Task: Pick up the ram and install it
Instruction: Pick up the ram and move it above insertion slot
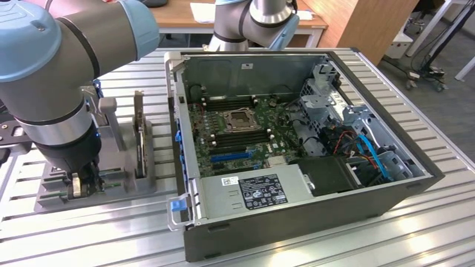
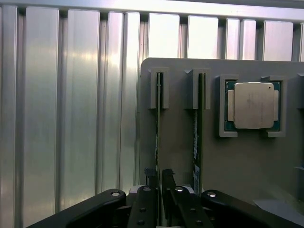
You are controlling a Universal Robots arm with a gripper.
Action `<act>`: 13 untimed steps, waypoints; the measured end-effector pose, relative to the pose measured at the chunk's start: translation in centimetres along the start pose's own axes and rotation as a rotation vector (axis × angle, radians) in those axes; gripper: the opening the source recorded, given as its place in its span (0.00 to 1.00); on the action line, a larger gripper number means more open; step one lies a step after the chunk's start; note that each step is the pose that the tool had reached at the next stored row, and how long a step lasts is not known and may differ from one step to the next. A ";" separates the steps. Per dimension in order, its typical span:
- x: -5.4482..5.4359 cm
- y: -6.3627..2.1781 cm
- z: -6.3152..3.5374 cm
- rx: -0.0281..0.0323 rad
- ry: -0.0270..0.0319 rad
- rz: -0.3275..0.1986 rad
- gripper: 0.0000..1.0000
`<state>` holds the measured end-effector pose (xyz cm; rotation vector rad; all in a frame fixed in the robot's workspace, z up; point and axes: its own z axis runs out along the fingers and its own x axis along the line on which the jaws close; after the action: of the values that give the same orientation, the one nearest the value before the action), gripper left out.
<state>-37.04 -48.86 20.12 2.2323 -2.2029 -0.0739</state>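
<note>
Gripper [image 2: 158,175] pinches the ram [image 2: 158,118], on edge in the grey holder [image 2: 178,142] at the exterior view's left; a square, straight lift should avoid binding.

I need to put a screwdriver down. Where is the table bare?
Bare table slats lie between the grey holder and the table's near edge, and at the exterior view's right of the computer case. Crowded: the holder, where the hand grips the ram, and the gap between holder and case.

Table [image 2: 71,118] ribbed shiny aluminium; tray [image 2: 178,133] matt grey plastic; processor lid [image 2: 253,105] brushed metal; hand [image 2: 159,176] matt black.
</note>
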 end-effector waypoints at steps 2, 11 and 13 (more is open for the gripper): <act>0.0 -0.01 0.00 0.0000 0.0000 0.000 0.19; 0.0 -0.01 -0.01 -0.0001 0.0001 0.000 0.19; 0.0 -0.01 0.00 -0.0001 0.0000 0.000 0.19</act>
<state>-37.03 -48.86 20.13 2.2324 -2.2027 -0.0740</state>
